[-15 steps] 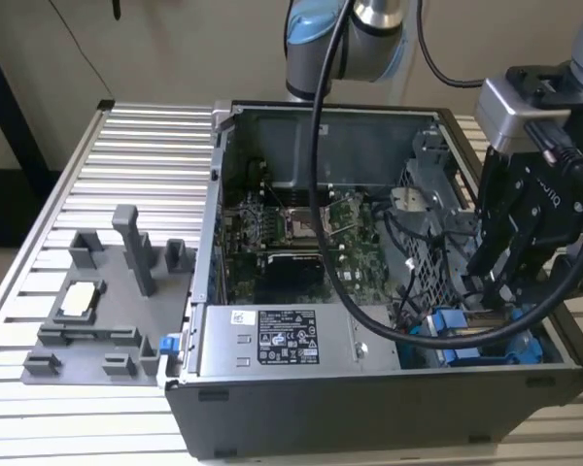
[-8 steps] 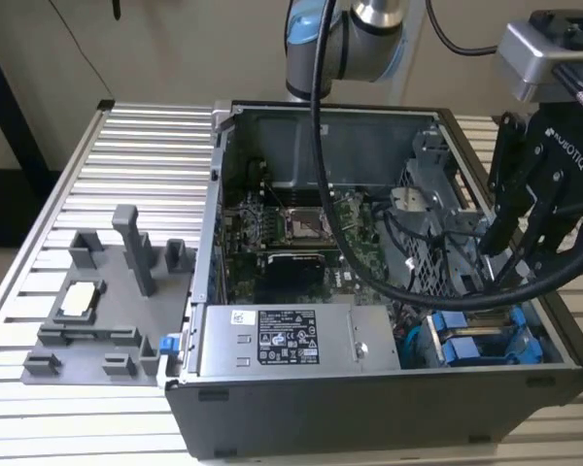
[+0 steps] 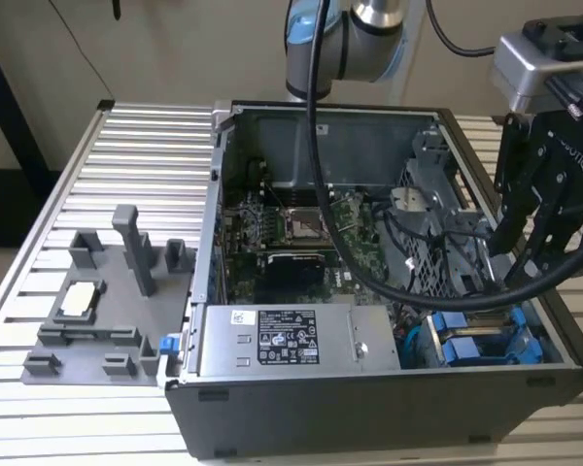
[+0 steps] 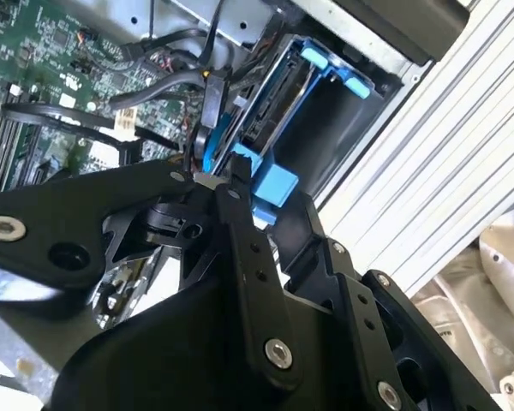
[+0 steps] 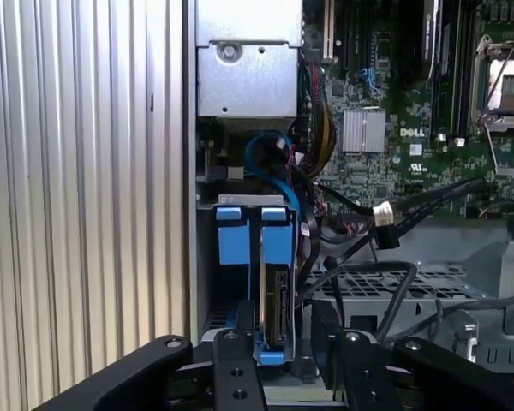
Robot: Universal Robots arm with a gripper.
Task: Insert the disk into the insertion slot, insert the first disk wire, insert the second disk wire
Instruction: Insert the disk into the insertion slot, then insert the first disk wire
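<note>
Starting at the exterior view's left, one grey fixture block (image 3: 97, 311) sits on the slatted metal table (image 3: 146, 146). Beside it stands one open computer case (image 3: 369, 408), with its green motherboard (image 3: 301, 228) exposed and one silver power supply (image 3: 282, 340) along the near wall. At the case's corner toward the exterior view's right, the gripper (image 3: 510, 267) hangs over the drive cage.

In the first wrist view, two bright blue fronts stand side by side in the grey cage. The disk (image 5: 274, 318), seen edge-on as a thin silver-beige slab framed by its blue carrier, stands upright in the insertion slot (image 5: 240, 201). The other blue carrier (image 5: 229, 235) is just beside it. The two black fingers (image 5: 242, 347) are set narrow, above and clear of the disk's carrier, gripping nothing. One black cable with a pale band (image 5: 383, 214) lies over the motherboard, apart from the disk.
</note>
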